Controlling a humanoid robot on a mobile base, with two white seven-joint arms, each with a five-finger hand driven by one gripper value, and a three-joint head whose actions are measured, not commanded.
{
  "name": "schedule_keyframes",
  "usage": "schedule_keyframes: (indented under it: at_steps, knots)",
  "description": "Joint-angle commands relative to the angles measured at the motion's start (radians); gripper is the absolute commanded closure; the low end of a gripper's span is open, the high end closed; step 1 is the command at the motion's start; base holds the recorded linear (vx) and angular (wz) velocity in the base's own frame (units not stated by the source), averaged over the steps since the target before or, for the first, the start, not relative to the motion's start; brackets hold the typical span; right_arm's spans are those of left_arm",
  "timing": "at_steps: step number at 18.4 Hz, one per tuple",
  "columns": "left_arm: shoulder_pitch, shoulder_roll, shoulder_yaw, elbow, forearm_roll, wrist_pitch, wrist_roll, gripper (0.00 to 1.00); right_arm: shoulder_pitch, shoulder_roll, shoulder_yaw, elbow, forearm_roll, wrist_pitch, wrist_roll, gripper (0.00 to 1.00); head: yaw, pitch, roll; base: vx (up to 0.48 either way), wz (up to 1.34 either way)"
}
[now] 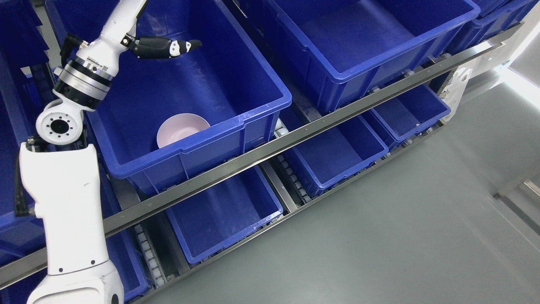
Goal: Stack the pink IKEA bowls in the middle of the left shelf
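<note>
A pale pink bowl [182, 129] sits upright at the near end of a large blue bin [261, 103] on the shelf's middle level. My left arm rises from the lower left, and its hand [164, 47] hangs over the far left part of that bin, well above and behind the bowl. The hand's black fingers [185, 45] are stretched out and hold nothing. The upper part of the hand runs out of the top of the picture. My right arm is out of view.
A second large blue bin [363, 63] stands to the right on the same level. Smaller blue bins [228, 219] [337, 156] [413, 114] sit on the lower level behind a metal rail [295, 135]. Grey floor [400, 232] spreads at the lower right.
</note>
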Motion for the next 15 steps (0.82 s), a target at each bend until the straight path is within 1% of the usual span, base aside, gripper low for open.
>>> schedule_keyframes:
  at_steps: [1, 2, 4, 5, 6, 8, 10, 12, 14, 15]
  knots:
    - [-0.013, -0.05, -0.376, -0.136, 0.119, 0.002, 0.112, 0.0, 0.029, -0.017, -0.012, -0.034, 0.0, 0.002, 0.001, 0.0, 0.0, 0.0, 0.0, 0.0, 0.0]
    - [-0.013, -0.05, -0.456, -0.146, 0.135, 0.0, 0.181, 0.0, 0.029, -0.017, -0.011, -0.034, 0.0, 0.002, 0.001, 0.0, 0.0, 0.0, 0.0, 0.0, 0.0]
    - [0.001, -0.05, -0.624, -0.147, 0.14, -0.006, 0.274, 0.0, 0.029, -0.017, -0.012, -0.034, 0.0, 0.0, 0.001, 0.0, 0.0, 0.0, 0.0, 0.0, 0.0]
    - [0.023, -0.05, -0.71, -0.147, 0.143, -0.006, 0.292, 0.0, 0.029, -0.017, -0.011, -0.034, 0.0, 0.002, 0.001, 0.0, 0.0, 0.0, 0.0, 0.0, 0.0]
    - [0.058, -0.05, -0.843, -0.146, 0.143, -0.007, 0.305, 0.0, 0.029, -0.017, -0.012, -0.034, 0.0, 0.002, 0.001, 0.0, 0.0, 0.0, 0.0, 0.0, 0.0]
    - [0.102, -0.05, -1.011, -0.143, 0.143, -0.007, 0.389, 0.0, 0.029, -0.017, -0.011, -0.034, 0.0, 0.002, 0.001, 0.0, 0.0, 0.0, 0.0, -0.001, 0.05]
    - [0.116, -0.05, -1.093, -0.127, 0.144, -0.006, 0.453, 0.0, 0.029, -0.017, -0.011, -0.034, 0.0, 0.002, 0.001, 0.0, 0.0, 0.0, 0.0, 0.003, 0.05]
    - [0.156, -0.05, -1.144, -0.1, 0.153, 0.0, 0.45, 0.0, 0.029, -0.017, -0.011, -0.034, 0.0, 0.002, 0.001, 0.0, 0.0, 0.0, 0.0, -0.004, -0.08]
    - [0.225, -0.05, -1.202, -0.086, 0.169, 0.005, 0.45, 0.0, 0.029, -0.017, -0.011, -0.034, 0.0, 0.0, 0.001, 0.0, 0.0, 0.0, 0.0, -0.003, -0.05]
    - [0.265, -0.05, -1.21, -0.086, 0.169, 0.01, 0.451, 0.0, 0.029, -0.017, -0.012, -0.034, 0.0, 0.0, 0.001, 0.0, 0.0, 0.0, 0.0, -0.009, -0.03]
